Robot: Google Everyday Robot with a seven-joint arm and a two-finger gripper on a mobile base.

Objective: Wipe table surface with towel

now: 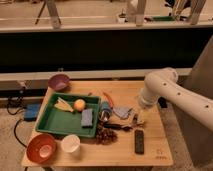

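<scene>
The towel (122, 112), a small grey-blue cloth, lies crumpled on the tan slatted table surface (155, 150), right of centre. My white arm (165, 90) reaches in from the right and bends down over the table. My gripper (139, 119) hangs just right of the towel, well above the wood and apart from the cloth. It looks open, with nothing in it.
A green tray (55, 122) on the left holds a blue-grey sponge block (87, 117), an orange (79, 104) and a yellow item (62, 105). A purple bowl (59, 81), red bowl (41, 147), white cup (70, 143), blue can (105, 111) and black remote (139, 141) also sit around.
</scene>
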